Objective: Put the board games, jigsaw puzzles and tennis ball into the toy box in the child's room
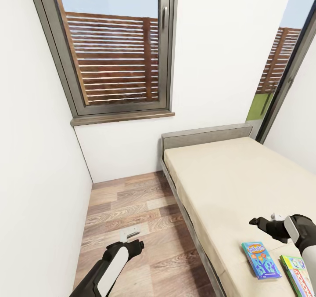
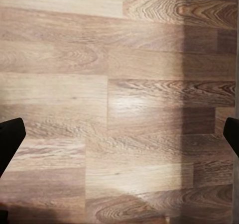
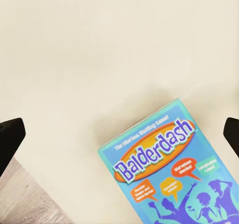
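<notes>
Beige bed [image 1: 228, 174] bearing blue game box [image 1: 261, 260], green game box [image 1: 299, 274].

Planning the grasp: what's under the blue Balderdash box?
The blue Balderdash box lies flat on the beige mattress, beside the green-white-red box. Nothing shows on top of it. The patch of mattress directly beneath is covered. The right gripper hovers above, jaws open.

Narrow room, plain white walls [image 1: 35, 112]. Grey-framed window [image 1: 118, 46] on far wall, handle on right stile, brown sill below; outside a slatted reddish-brown fence under blue sky. Second tall glazed opening [image 1: 281, 64] at right, dark frame, more fence and a strip of grass. Floor [image 1: 131, 218] wood-look planks, daylight sheen. Bed [image 1: 237, 182] along right side: beige mattress, grey upholstered headboard against the far wall, grey side rail.
</notes>
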Available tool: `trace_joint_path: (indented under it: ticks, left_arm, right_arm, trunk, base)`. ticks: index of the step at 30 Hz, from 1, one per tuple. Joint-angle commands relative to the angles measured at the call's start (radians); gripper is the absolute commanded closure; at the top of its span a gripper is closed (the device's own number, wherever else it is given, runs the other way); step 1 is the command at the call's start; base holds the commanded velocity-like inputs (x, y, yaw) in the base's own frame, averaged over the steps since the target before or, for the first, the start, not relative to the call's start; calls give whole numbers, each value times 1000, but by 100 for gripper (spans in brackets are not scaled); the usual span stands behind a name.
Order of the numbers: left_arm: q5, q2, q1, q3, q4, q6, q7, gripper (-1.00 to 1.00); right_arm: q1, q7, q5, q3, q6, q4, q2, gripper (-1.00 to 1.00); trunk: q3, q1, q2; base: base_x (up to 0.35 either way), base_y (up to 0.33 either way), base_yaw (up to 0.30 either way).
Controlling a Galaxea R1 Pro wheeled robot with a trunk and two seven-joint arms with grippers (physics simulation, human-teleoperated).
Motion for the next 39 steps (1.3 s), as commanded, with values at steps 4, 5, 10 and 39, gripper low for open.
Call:
trace_joint_path:
  ticks: [4, 5, 10, 39]
  left_arm:
    - [10, 1, -2, -2, 0, 0, 9, -100]
    - [10, 1, -2, -2, 0, 0, 9, -100]
    - [10, 1, -3, -2, 1, 0, 9, -100]
    - [9, 0, -4, -2, 8, -1, 9, -100]
  right_arm:
    - [-1, -1, -5, -3, 5, -1, 0, -100]
    - [-1, -1, -5, -3, 5, -1, 0, -100]
    - [-1, -1, -4, -3, 5, -1, 0, -100]
    - [1, -2, -3, -3, 5, -1, 0, -100]
  trunk:
    - [-1, 0, -1]
    - [-1, 0, -1]
    - [-1, 0, -1]
    - [-17, 0, -1]
  base:
    - [0, 0, 0]
    - [0, 0, 0]
    - [0, 0, 0]
    - [0, 0, 0]
